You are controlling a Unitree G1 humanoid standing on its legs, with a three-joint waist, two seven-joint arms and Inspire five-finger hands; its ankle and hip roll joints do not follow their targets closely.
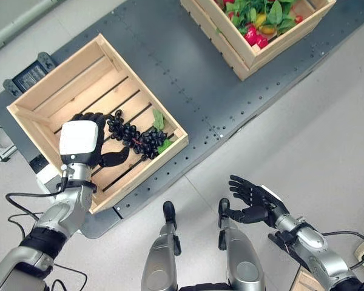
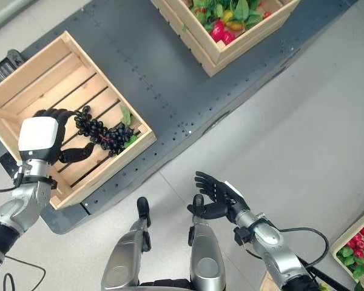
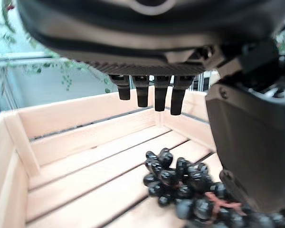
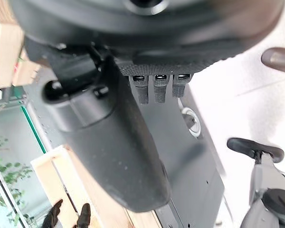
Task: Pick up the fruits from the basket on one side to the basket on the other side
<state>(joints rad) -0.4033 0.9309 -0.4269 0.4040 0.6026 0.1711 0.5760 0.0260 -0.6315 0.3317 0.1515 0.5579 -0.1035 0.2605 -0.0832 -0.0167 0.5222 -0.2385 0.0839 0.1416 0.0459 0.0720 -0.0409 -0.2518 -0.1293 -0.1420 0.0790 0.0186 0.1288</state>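
The left hand (image 1: 80, 144) hovers with fingers loosely spread, holding nothing, over the near crate (image 1: 45, 85) — the dark grape bunch (image 1: 135, 138) lies on the slats just beyond its thumb. A clean lift probably means closing around the stem, not the berries. The glossy bunch carries green leaves. The right hand (image 1: 255, 202) hangs open.

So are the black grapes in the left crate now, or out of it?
In. The black grapes lie on the slatted floor of the left crate, beside the left hand, whose fingers are open.

Bright even light, soft shadows, blurred wrist foregrounds
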